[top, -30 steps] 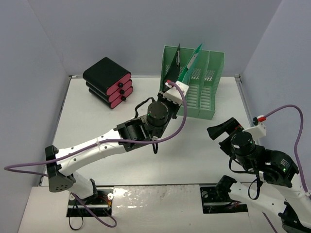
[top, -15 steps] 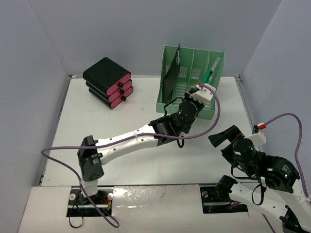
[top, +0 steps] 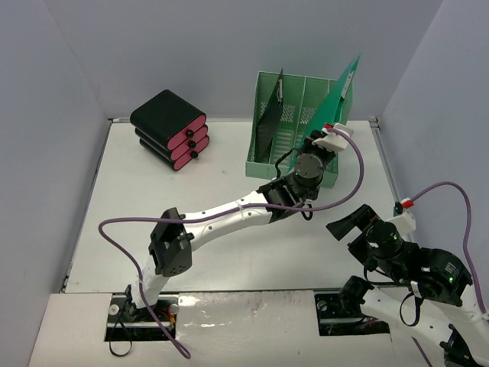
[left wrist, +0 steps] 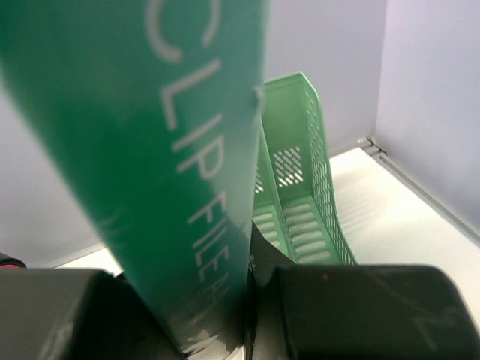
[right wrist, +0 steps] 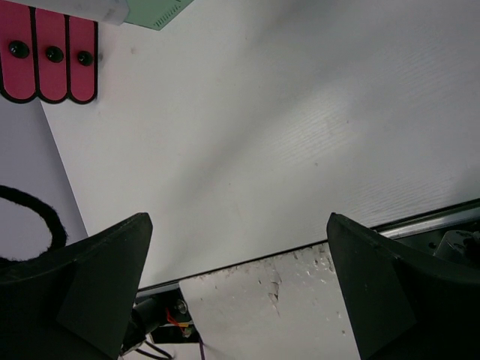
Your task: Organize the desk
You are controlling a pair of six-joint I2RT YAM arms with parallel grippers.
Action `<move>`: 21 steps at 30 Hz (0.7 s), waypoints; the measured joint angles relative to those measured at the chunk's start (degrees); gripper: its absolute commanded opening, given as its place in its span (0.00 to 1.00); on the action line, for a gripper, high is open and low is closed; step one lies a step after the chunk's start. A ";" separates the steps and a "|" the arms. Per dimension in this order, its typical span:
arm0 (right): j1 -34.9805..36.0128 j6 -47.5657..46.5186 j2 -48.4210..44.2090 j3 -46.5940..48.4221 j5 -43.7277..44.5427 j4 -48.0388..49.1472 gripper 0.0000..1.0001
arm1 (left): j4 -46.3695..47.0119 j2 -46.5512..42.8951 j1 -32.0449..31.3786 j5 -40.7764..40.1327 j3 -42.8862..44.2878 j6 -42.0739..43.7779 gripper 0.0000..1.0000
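Note:
The desk [top: 153, 206] is a white tabletop with metal edge rails. My left gripper [top: 325, 142] reaches over the right side of a mint-green file rack [top: 294, 157] and is shut on a green clip file [top: 341, 86]. The file stands tilted, its top rising above the rack's right compartment. In the left wrist view the clip file [left wrist: 180, 150] fills the frame between my dark fingers [left wrist: 360, 315], with the rack [left wrist: 304, 187] behind it. My right gripper [top: 353, 222] hovers open and holds nothing over the desk's near right part; its view shows bare desk [right wrist: 262, 135].
A black folder [top: 269, 122] stands in the rack's left compartment. A stack of black cases with pink ends [top: 170, 128] sits at the back left and also shows in the right wrist view [right wrist: 49, 56]. Grey walls enclose three sides.
My left arm has swung right along the rack, from its left part to its right compartment, carrying the green file, which now stands higher. The right arm shifted only slightly.

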 measured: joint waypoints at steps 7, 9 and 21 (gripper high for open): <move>0.00 -0.85 0.79 1.58 -1.13 -2.09 1.00 | 4.98 4.13 3.06 -1.25 3.83 -1.02 0.00; 0.00 -0.89 0.79 2.13 -1.32 -2.49 1.00 | 6.05 5.15 3.76 -1.28 3.99 -1.76 0.00; -0.07 -1.97 0.51 3.27 -3.32 -4.56 1.00 | 12.21 12.57 5.46 -1.64 4.66 -4.35 0.00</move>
